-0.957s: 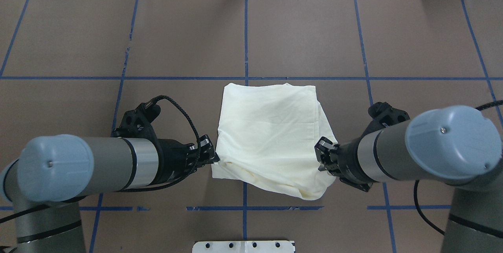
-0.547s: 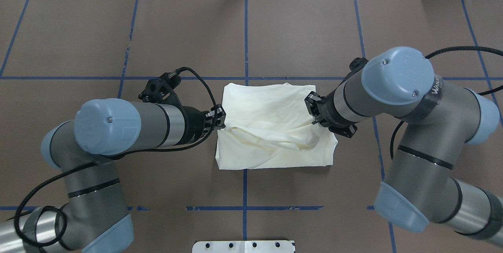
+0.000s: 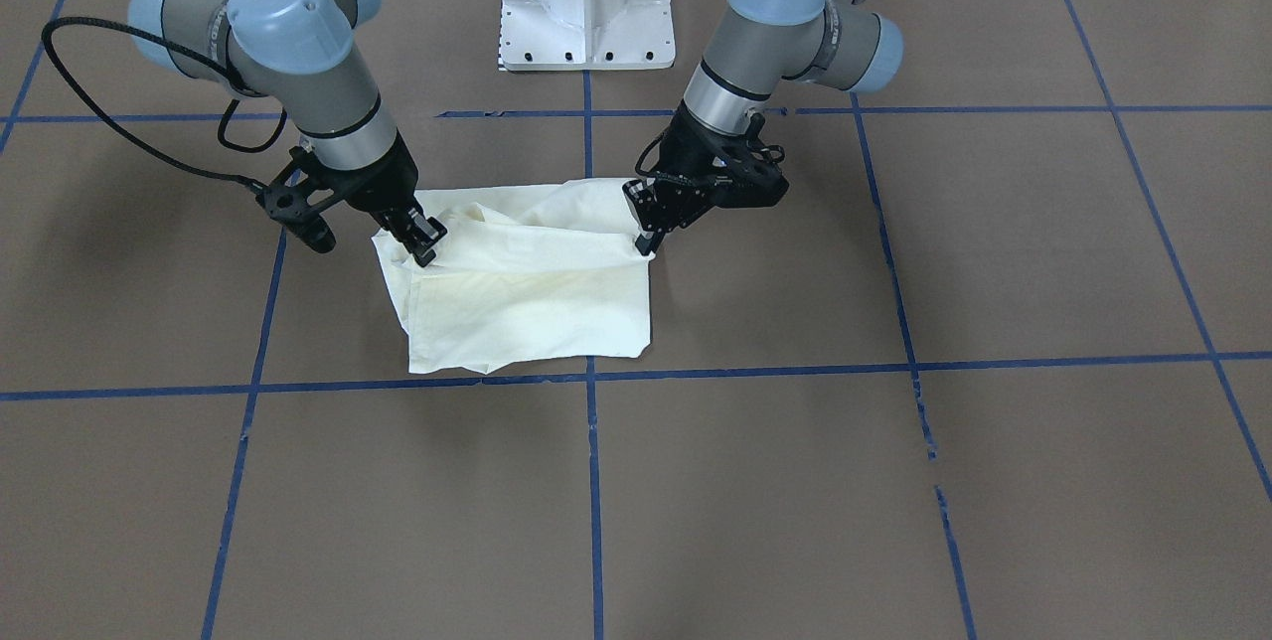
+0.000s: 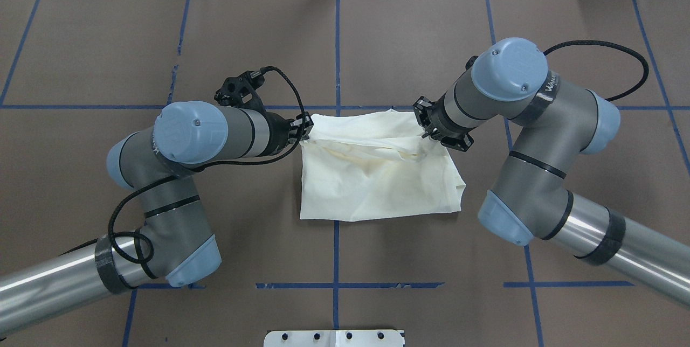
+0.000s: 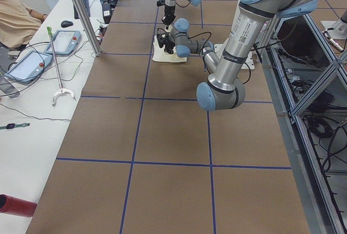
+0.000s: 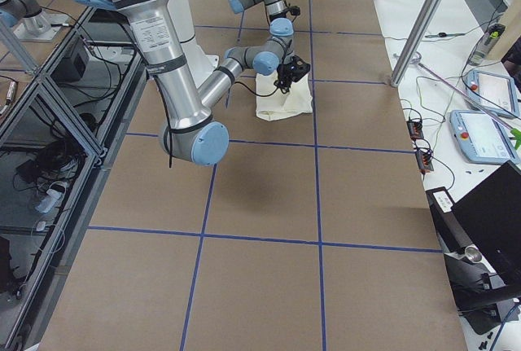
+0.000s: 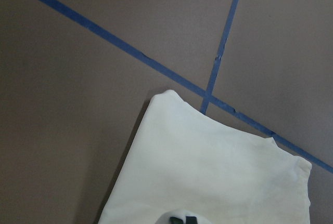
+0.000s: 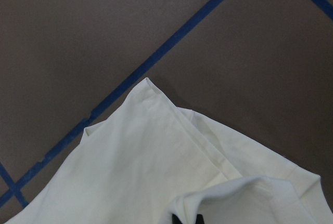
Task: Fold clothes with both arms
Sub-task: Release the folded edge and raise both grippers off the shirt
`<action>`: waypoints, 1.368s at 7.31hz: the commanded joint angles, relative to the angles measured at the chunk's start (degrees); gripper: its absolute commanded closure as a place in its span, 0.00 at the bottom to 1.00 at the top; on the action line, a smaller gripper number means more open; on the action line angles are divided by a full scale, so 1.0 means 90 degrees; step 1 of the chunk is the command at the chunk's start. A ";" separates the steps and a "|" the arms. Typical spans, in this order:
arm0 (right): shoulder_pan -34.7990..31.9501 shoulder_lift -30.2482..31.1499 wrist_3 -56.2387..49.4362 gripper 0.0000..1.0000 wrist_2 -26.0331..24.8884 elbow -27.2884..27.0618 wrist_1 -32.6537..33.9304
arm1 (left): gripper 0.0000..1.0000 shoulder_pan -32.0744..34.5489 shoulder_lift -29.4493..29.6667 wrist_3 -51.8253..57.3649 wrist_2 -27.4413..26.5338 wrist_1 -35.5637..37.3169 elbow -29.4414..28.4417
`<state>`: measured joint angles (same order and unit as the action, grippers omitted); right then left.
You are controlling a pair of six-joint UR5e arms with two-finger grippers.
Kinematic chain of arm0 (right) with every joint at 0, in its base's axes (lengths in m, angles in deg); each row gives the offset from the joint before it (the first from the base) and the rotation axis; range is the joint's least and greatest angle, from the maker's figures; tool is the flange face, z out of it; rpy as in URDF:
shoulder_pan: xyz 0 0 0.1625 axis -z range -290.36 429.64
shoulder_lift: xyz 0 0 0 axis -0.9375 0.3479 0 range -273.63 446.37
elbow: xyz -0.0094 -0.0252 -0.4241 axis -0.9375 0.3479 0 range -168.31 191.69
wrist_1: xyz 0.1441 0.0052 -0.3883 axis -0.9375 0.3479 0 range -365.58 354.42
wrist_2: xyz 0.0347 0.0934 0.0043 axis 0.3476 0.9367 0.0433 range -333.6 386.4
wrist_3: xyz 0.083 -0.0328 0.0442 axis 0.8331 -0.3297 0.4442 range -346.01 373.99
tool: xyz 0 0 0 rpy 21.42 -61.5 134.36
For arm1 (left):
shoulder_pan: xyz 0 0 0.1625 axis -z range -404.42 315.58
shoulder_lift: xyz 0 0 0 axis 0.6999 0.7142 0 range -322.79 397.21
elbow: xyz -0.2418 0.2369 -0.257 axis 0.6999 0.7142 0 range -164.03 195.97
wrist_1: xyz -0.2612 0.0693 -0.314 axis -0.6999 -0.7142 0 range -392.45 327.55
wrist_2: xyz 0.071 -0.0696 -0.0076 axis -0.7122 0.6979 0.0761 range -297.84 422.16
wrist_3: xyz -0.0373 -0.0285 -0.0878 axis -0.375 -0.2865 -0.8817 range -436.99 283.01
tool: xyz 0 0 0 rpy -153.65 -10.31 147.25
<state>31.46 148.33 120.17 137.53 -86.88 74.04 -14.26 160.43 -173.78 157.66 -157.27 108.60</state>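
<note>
Overhead exterior shows my left gripper and right gripper each pinching the T-shirt, its lifted fold stretched between them, far edge just ahead.

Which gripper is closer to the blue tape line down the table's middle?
Left. The left gripper grips the shirt beside the tape line; the right gripper grips it farther away.

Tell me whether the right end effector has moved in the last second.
Yes. The right end effector, gripping the shirt, moved away from the robot, nearly reaching the far tape line.
</note>
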 commanded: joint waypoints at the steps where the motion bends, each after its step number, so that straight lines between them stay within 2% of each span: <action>1: -0.0229 -0.0468 -0.0371 1.00 0.0240 0.0920 -0.0145 | 1.00 0.0261 0.0398 0.0196 0.0003 -0.0727 -0.0931; 2: -0.0278 -0.0576 -0.0411 1.00 0.0299 0.1116 -0.0145 | 1.00 0.0301 0.0419 0.0381 0.0003 -0.1253 -0.1361; 3: -0.0279 -0.0615 -0.0421 1.00 0.0299 0.1157 -0.0145 | 1.00 0.0340 0.0594 0.0392 -0.0006 -0.1442 -0.1723; 4: -0.0279 -0.0625 -0.0440 1.00 0.0299 0.1235 -0.0145 | 0.77 0.0476 0.0731 0.0460 0.0013 -0.1463 -0.1930; 6: -0.0288 -0.0665 -0.0470 1.00 0.0299 0.1439 -0.0436 | 0.75 0.0740 0.0364 0.1288 0.0488 -0.1890 -0.1874; 7: -0.0356 -0.0665 -0.0460 1.00 0.0309 0.1470 -0.0516 | 0.75 0.0741 0.0139 0.1271 0.0559 -0.2406 -0.1835; 8: -0.0453 -0.0674 -0.0518 0.01 0.0290 0.1460 -0.0536 | 0.75 0.0741 0.0117 0.1281 0.0570 -0.2440 -0.1805; 9: -0.0754 -0.0655 -0.0577 0.00 0.0415 0.1402 -0.0517 | 0.75 0.0741 -0.0115 0.1300 0.0580 -0.2431 -0.1554; 10: -0.1115 -0.0587 -0.1099 0.00 0.0919 0.1392 -0.0526 | 0.75 0.0808 -0.0485 0.1436 0.0889 -0.2411 -0.1203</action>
<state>24.89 142.55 114.02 142.05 -74.12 69.39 -7.45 159.40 -161.88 163.48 -178.87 94.59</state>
